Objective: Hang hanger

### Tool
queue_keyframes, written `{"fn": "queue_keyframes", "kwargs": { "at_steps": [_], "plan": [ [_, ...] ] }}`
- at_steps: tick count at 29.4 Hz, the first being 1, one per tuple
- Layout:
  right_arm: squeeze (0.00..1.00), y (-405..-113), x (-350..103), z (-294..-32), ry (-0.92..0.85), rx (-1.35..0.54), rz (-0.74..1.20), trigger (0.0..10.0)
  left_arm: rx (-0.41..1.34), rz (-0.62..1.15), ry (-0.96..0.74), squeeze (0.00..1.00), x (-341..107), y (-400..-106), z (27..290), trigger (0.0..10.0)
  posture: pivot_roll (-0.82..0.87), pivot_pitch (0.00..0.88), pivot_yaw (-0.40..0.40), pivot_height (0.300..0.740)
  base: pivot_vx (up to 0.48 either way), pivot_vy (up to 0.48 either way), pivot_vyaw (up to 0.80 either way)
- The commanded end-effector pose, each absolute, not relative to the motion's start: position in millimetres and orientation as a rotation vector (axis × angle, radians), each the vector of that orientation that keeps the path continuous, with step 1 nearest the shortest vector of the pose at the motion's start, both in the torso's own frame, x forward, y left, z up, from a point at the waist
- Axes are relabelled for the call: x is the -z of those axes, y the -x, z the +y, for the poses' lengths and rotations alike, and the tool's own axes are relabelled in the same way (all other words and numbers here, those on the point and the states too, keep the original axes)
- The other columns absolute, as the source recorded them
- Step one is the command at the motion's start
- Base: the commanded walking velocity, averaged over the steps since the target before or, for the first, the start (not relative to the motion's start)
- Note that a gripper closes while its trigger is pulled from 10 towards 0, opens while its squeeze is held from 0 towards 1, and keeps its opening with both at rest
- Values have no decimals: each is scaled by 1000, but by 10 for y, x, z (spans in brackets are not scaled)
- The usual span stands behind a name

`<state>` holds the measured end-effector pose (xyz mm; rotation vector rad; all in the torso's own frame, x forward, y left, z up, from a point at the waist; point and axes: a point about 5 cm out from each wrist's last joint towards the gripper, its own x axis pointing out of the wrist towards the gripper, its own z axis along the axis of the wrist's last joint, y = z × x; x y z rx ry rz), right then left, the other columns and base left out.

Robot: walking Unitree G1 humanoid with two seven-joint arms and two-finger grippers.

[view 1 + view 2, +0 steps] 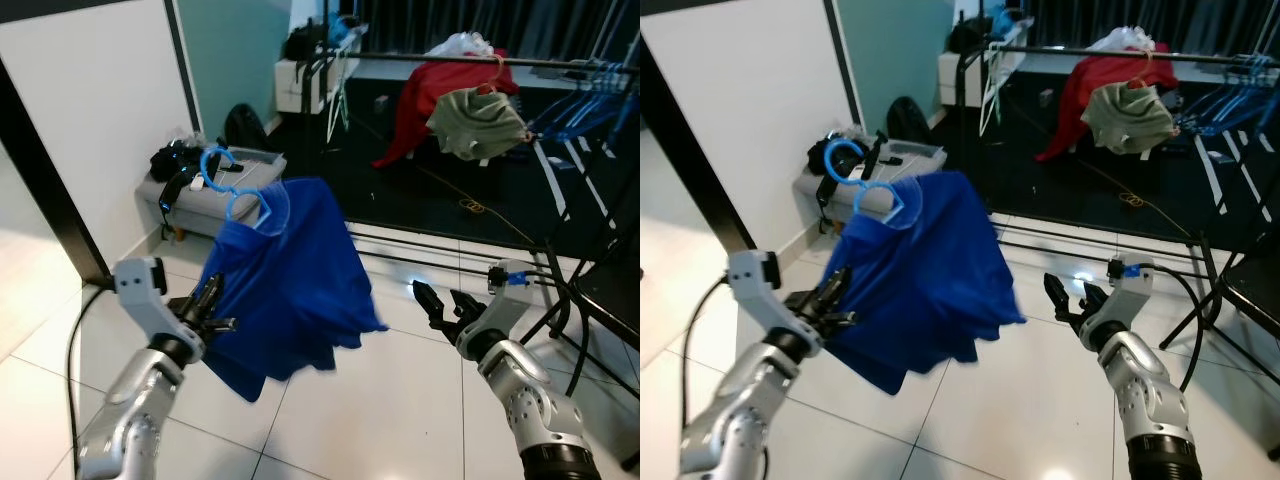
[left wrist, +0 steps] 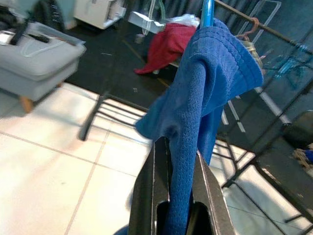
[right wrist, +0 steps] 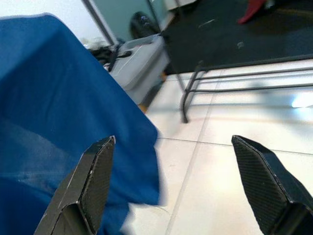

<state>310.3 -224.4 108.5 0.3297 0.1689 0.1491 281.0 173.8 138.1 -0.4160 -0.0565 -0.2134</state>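
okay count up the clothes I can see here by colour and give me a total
Blue: 1, the blue shirt on a light blue hanger, held by the left gripper.
Red: 1, the red garment draped behind the rack.
Olive green: 1, the olive shirt hanging on the rack.
Total: 3

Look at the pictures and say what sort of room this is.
Probably a laundry or drying corner of a home: a clothes rail holds an olive shirt and spare blue hangers, and the left gripper holds a blue shirt on its hanger.

The left pincer [image 1: 212, 305] grips a blue shirt [image 1: 285, 280] on a blue hanger [image 1: 232, 183]; the right pincer [image 1: 442, 300] hovers spread beside it over the tiled floor [image 1: 380, 400].
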Motion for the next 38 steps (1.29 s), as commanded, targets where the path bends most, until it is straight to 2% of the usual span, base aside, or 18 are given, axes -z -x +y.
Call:
{"fn": "queue_keyframes", "kwargs": {
  "at_steps": [1,15,24,29,38],
  "plan": [
    [0,-3119,-1098,-2198,-317,-155,166,10000,167,-92,402,0,-1418,-2840,1805,10000,22,0,9,731,0,0,-800],
    [0,-3247,-1151,-2152,-290,-163,135,10000,223,-71,303,0,-1424,-3004,1714,10000,6,0,28,731,0,0,-752],
    [0,-3412,-1223,-1989,-321,-205,104,10000,241,-119,231,0,-1483,-3096,1717,10000,-8,0,17,731,0,0,0],
    [0,-3461,-1254,-1893,-253,-244,101,10000,257,-137,211,0,-1514,-3108,1660,10000,-32,0,5,731,408,0,0],
    [0,-3485,-1300,-1843,-255,-253,79,10000,279,-167,168,0,-1595,-3111,1612,10000,-48,0,26,731,480,0,0]
  ]
}}
